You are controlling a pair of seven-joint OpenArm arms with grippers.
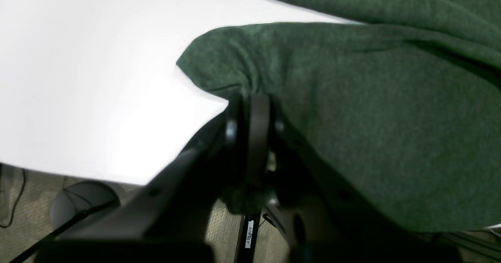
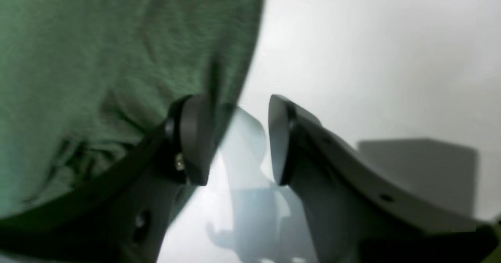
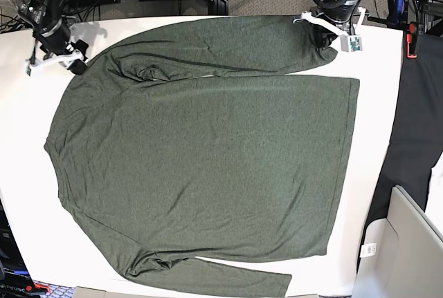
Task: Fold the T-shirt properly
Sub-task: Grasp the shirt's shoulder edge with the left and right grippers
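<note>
The dark olive-green T-shirt [image 3: 208,153] lies spread flat on the white table [image 3: 381,104], one long sleeve folded across its far edge and the other along the near edge. At the far right, my left gripper [image 3: 324,35] is shut on the end of the far sleeve; the left wrist view shows its jaws pinched on a bunched fold of the T-shirt [image 1: 352,118] at the left gripper [image 1: 252,102]. My right gripper [image 3: 73,59] hovers by the shirt's far left shoulder. In the right wrist view, the right gripper [image 2: 238,137] stands open beside the T-shirt [image 2: 98,59], bare table between its fingers.
Cables and equipment crowd the back edge behind the table. A black cloth [image 3: 415,139] hangs along the right side, with a grey box [image 3: 408,256] at the lower right. Beyond the table edge by the left arm, a round stand base [image 1: 84,200] sits on the floor.
</note>
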